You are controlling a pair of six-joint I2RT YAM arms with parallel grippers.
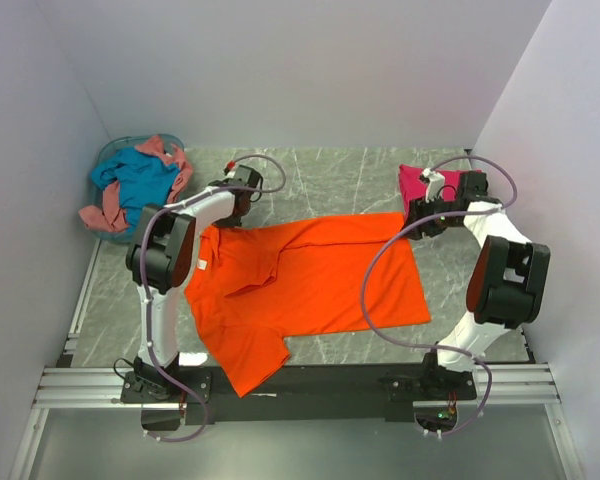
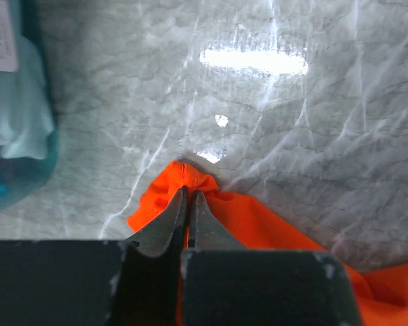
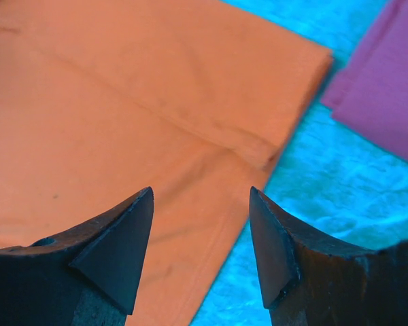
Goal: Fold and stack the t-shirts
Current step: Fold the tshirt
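Orange shirt (image 1: 310, 285) lay spread across the middle of the frame, and the left gripper (image 2: 189, 193) was pinched tight on a bit of its upper-left edge. Right gripper (image 3: 200, 191) hung with jaws wide apart over the shirt's upper-right corner, just beside the pink shirt (image 1: 415, 183). Teal shirt (image 1: 140, 180) and salmon shirt (image 1: 105, 215) sat bunched in the basket (image 1: 108, 152), upper left.

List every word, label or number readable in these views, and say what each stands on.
No text here can be read.
Print on the white sticker by the pale blue basket: blurred, unreadable.
Anything on the white neck label of the orange t-shirt: too small to read.
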